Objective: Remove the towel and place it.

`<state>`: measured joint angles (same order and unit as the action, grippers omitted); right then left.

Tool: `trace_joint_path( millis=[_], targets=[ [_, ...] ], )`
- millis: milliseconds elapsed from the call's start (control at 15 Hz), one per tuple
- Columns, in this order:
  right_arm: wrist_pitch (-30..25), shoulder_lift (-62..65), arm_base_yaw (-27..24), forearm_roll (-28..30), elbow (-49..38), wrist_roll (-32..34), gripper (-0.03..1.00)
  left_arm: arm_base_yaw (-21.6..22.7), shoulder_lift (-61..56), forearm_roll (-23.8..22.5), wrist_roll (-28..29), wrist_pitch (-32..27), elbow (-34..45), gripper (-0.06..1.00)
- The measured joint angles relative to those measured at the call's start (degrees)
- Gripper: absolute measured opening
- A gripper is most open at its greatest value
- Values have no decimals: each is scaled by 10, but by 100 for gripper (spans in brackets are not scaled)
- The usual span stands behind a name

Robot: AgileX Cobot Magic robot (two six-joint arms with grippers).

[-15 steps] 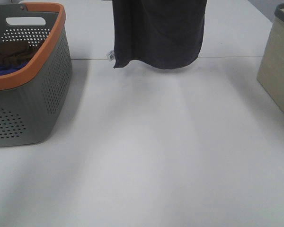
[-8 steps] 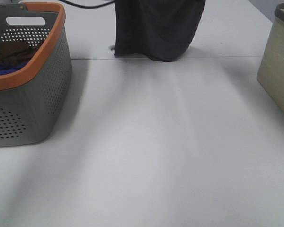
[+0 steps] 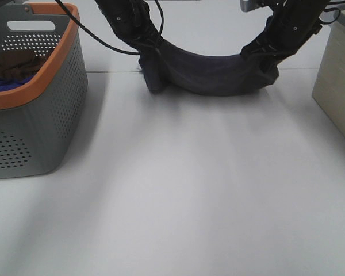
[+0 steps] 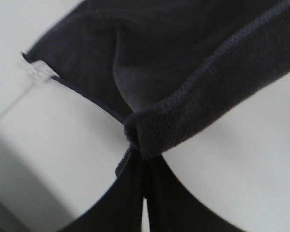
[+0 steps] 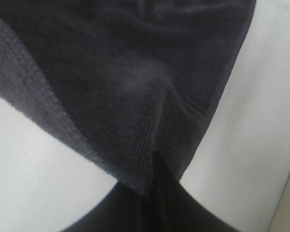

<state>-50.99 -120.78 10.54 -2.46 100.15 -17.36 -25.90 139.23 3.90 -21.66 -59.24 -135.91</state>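
The dark navy-grey towel (image 3: 210, 72) sags in a curve between my two grippers, its low middle down at the white table (image 3: 178, 190) near the far seam. My left gripper (image 3: 150, 50) is shut on its left corner and my right gripper (image 3: 259, 50) is shut on its right corner. In the left wrist view the towel (image 4: 193, 63) bunches at the closed fingers (image 4: 135, 193), with its white tag (image 4: 38, 72) lying at one edge. In the right wrist view the towel (image 5: 121, 77) fills most of the frame, pinched at the fingers (image 5: 154, 193).
A grey perforated basket with an orange rim (image 3: 57, 69) stands at the left, holding a brown cloth (image 3: 14, 64) and a bright blue cloth (image 3: 3, 84). A beige box (image 3: 336, 80) stands at the right edge. Black cables run from the left arm.
Both arms have come down into view. The towel, hanging flat from above a second ago, has dropped and now sags low between the grippers onto the table.
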Motion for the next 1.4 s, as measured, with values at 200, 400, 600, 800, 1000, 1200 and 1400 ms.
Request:
trace_joint_path(
  millis=[200,400,600,800,1000,1200,1400],
  targets=[
    [-112,-1,0,-14,0,0,0,0,1,33,-22,-98,2,0],
    [-175,-14,0,-30,2,0,0,0,0,83,-17,-100,37,0],
    [-185,-34,0,-24,2,-1,0,0,-30,88,-5,-100,143,0],
    [-184,-33,0,-18,-15,-11,0,-3,-93,91,-6,-101,248,0],
    [-186,-19,1,-13,-80,-20,0,-25,-101,91,-9,-101,288,0],
    [-184,-6,1,-21,-88,-21,0,-47,-103,91,-11,-102,328,0],
    [-186,-6,1,-29,-142,-20,0,-53,-103,91,-13,-104,339,0]
  ],
)
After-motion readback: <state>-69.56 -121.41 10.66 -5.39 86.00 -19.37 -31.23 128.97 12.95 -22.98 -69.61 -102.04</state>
